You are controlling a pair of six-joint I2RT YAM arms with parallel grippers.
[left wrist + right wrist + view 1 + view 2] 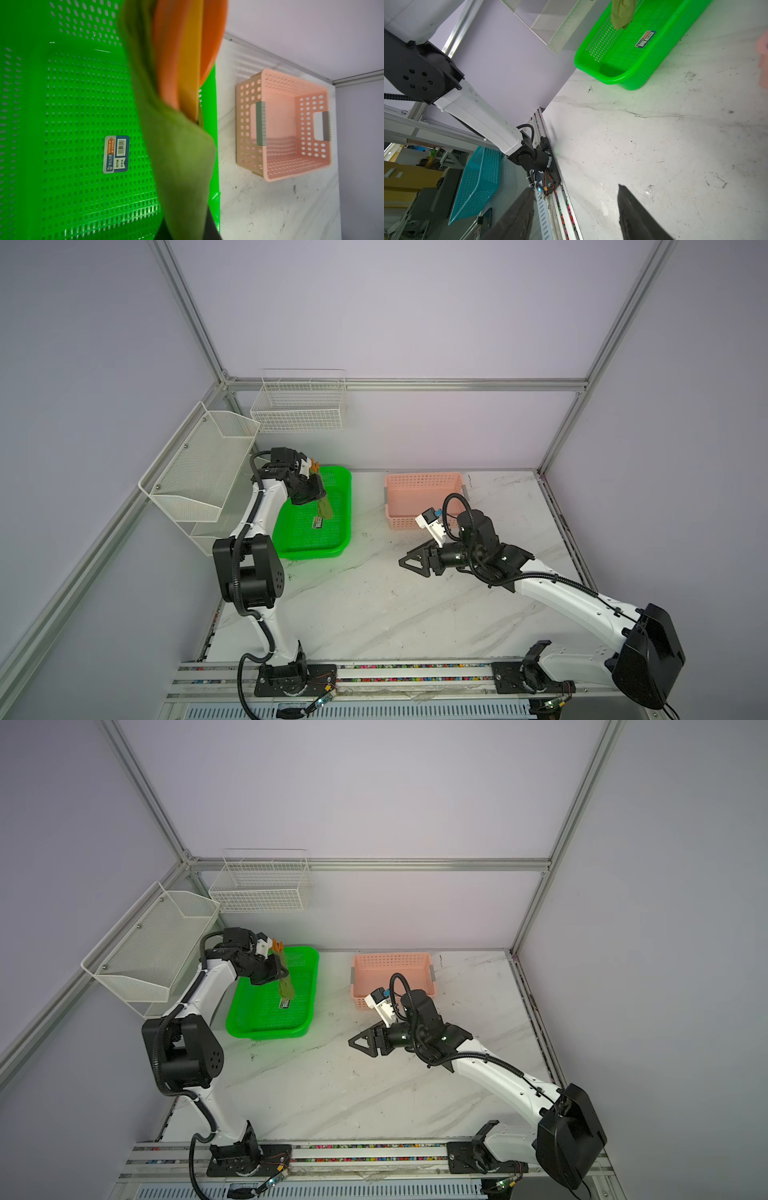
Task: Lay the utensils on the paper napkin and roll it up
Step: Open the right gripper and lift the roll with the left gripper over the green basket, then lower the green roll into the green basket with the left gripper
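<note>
One bundle hanging over the green tray [309, 553].
Your left jaws are clamping the paper napkin [325, 508] round the utensils [315, 467]; right jaws are standing apart, clear of the tray.

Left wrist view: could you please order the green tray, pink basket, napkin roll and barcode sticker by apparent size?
1. green tray, cropped.
2. napkin roll; it hangs right at the camera.
3. pink basket.
4. barcode sticker, smallest.

Glossy plastic tray [62, 124], matt paper napkin [180, 166]
</note>
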